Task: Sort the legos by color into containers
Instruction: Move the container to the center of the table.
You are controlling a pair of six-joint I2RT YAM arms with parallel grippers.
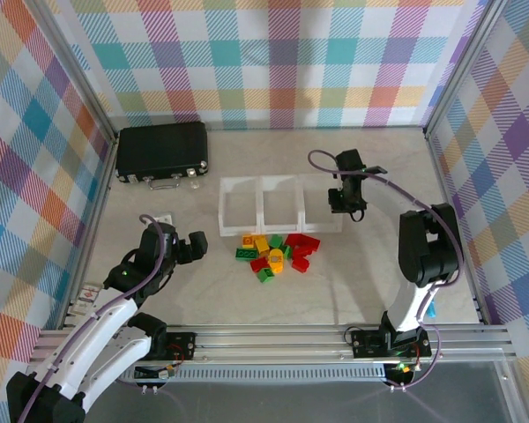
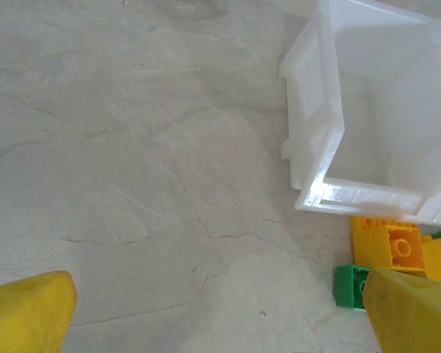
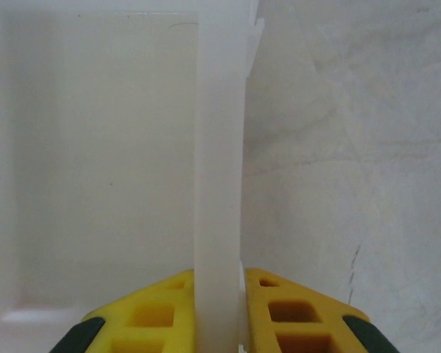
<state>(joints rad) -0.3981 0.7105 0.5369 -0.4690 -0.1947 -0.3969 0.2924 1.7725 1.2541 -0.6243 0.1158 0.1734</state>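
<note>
Legos [image 1: 278,254], roughly a dozen, lie before three joined containers [image 1: 258,207].

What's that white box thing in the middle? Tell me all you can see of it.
The trays are three square, low-walled compartments of translucent white plastic, joined in a row and lying flat on the table. All three look empty. The right gripper is shut on the right end wall. The legos lie heaped just in front.
</note>
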